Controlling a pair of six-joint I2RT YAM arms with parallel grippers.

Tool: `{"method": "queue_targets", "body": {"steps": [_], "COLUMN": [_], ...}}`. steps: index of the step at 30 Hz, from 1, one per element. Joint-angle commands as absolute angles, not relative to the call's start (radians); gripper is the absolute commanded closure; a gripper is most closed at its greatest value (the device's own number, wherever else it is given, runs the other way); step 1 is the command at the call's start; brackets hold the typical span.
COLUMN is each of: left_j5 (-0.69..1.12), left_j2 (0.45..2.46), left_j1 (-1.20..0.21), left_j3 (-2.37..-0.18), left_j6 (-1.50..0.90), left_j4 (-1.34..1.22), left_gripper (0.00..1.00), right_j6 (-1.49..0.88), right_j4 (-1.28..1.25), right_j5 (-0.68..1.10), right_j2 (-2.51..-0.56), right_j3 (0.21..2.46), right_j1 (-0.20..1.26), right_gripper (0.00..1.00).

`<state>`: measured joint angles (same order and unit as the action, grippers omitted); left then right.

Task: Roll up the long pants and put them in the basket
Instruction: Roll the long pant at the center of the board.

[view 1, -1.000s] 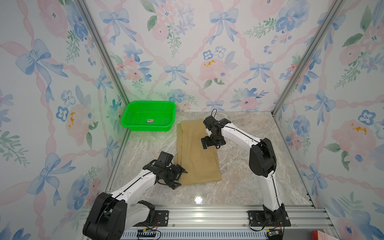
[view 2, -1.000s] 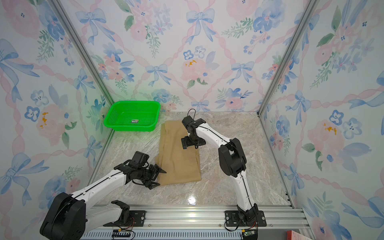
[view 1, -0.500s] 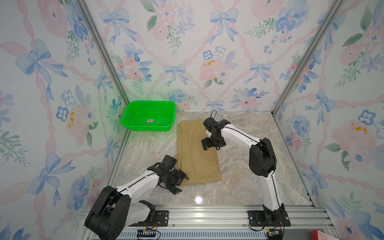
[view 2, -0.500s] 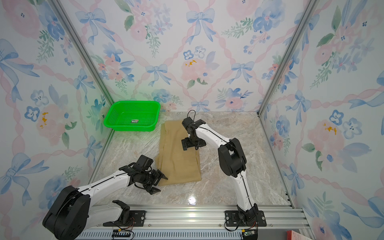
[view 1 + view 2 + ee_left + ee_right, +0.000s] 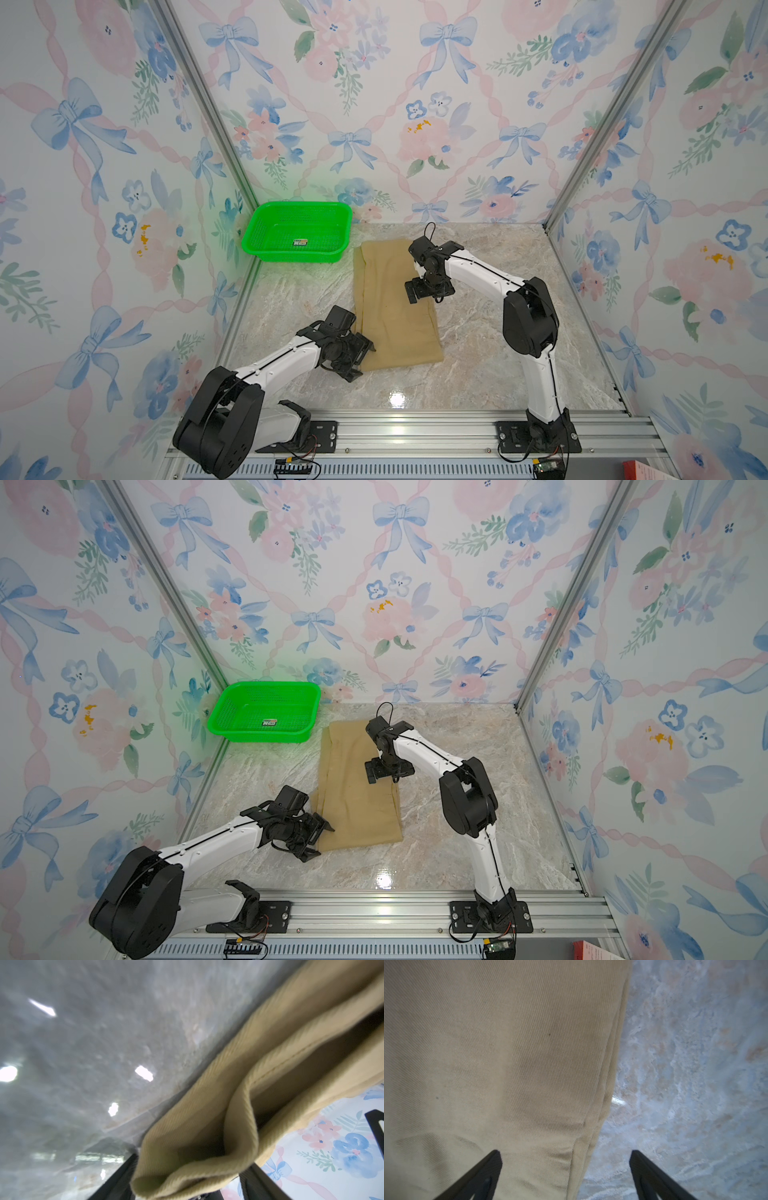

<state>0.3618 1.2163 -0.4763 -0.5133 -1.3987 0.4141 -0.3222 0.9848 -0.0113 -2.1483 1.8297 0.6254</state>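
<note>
Lying flat: one tan long pants [image 5: 395, 307], legs folded together; left gripper [image 5: 363, 361] spread wide around its seven-o'clock corner, right gripper [image 5: 424, 296] fully spread over two-o'clock edge, empty.

Folded corner of the long pants [image 5: 197, 1122] sits between spread fingers [image 5: 118, 1178]

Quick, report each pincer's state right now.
Left pincer: open, jaws either side of the near corner of the long pants, not clamped.
Right pincer: open, holding nothing, at the pants' side edge.
</note>
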Motion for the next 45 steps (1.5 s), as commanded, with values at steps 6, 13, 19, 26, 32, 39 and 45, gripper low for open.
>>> {"method": "queue_targets", "body": {"steps": [6, 13, 19, 26, 32, 39, 45], "left_j5": [0.194, 0.281, 0.305, 0.239, 0.254, 0.278, 0.304], "left_j2": [1.154, 1.276, 1.354, 1.285, 1.266, 1.514, 1.602], "left_j1": [-0.478, -0.477, -0.477, -0.467, -0.22, -0.12, -0.12], "left_j3": [-0.453, -0.447, -0.488, -0.5, -0.667, -1.031, -1.178], "left_j6": [-1.453, -1.425, -1.371, -1.392, -1.193, -0.961, -0.951], "left_j4": [0.564, 0.436, 0.446, 0.549, 0.724, 0.888, 0.914], "left_gripper": [0.04, 0.24, 0.71, 1.0, 1.0, 1.0, 1.0], "right_j6": [-0.333, -0.33, -0.331, -0.312, -0.225, -0.125, -0.09], "right_j4": [0.972, 0.974, 0.971, 0.936, 0.877, 0.842, 0.771], "right_j5": [-0.005, -0.002, -0.003, -0.003, 0.006, -0.003, -0.102], "right_j2": [-2.105, -2.105, -2.097, -2.061, -1.945, -1.846, -1.824], "right_j3": [1.804, 1.805, 1.789, 1.757, 1.674, 1.557, 1.463], "right_j1": [0.638, 0.64, 0.64, 0.645, 0.694, 0.86, 1.062], "right_gripper": [0.0, 0.0, 0.0, 0.0, 0.0, 0.0, 0.0]}}
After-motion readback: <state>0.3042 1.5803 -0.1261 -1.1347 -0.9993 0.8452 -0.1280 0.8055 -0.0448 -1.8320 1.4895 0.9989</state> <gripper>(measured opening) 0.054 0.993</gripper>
